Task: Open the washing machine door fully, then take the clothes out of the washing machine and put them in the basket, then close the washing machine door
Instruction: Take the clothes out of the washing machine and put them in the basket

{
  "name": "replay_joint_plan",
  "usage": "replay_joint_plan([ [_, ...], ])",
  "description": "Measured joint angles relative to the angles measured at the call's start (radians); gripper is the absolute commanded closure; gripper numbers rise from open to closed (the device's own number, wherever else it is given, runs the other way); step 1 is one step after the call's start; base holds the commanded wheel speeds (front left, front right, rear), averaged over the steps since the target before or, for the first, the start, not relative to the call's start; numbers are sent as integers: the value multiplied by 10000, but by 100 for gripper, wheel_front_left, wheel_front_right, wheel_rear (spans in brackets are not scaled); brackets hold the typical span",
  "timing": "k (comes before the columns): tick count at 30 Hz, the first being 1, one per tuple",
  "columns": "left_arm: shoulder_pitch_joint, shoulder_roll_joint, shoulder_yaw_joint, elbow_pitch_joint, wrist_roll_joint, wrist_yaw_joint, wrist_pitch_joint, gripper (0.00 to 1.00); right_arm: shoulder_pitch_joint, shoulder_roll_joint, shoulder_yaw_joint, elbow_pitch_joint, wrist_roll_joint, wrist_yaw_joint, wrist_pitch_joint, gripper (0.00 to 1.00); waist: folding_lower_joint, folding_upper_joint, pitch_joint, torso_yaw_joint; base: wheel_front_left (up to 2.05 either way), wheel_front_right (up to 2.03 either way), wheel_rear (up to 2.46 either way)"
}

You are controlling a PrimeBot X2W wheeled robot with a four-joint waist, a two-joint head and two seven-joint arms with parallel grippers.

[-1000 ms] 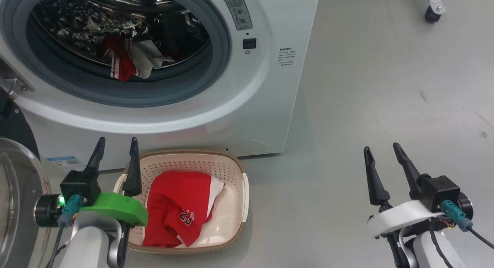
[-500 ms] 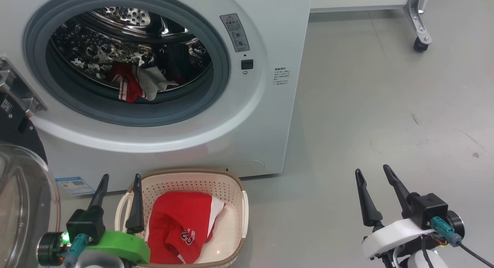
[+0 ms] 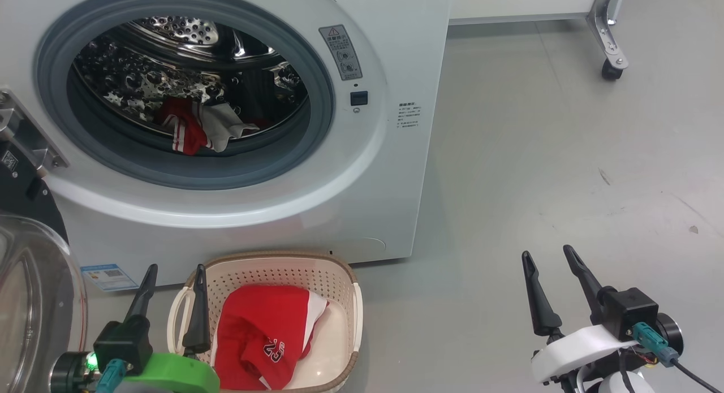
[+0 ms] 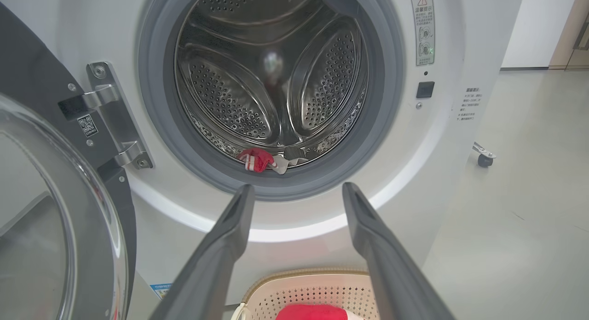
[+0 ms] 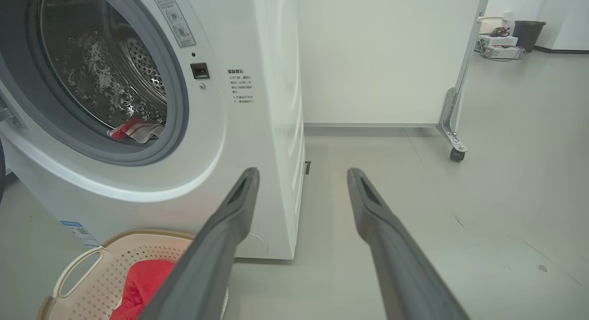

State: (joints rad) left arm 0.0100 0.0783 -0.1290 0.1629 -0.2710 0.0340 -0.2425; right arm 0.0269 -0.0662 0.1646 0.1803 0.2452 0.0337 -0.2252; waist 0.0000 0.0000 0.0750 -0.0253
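The white washing machine stands with its round door swung open to the left, glass bowl showing. Red and white-grey clothes lie at the drum's front lip, also the clothes in the left wrist view. The cream basket sits on the floor before the machine, holding a red garment with white number print. My left gripper hangs open over the basket's left rim, nothing between its fingers. My right gripper stands open and empty over bare floor, well right of the basket.
A white partition on a caster wheel stands at the back right. Grey floor spreads to the right of the machine. A dark bin and boxes sit far off in the right wrist view.
The head camera has tilted up, so more of the drum and the far floor shows. Both grippers sit lower in the picture, still open and empty.
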Motion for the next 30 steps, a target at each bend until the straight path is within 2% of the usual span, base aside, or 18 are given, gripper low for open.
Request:
replay_joint_plan([
  [30,571,19,-27,-1064,0,169,665,0,232,-8,73,-431,0,-100,265,0,0,0,-128,52,0,0,0],
])
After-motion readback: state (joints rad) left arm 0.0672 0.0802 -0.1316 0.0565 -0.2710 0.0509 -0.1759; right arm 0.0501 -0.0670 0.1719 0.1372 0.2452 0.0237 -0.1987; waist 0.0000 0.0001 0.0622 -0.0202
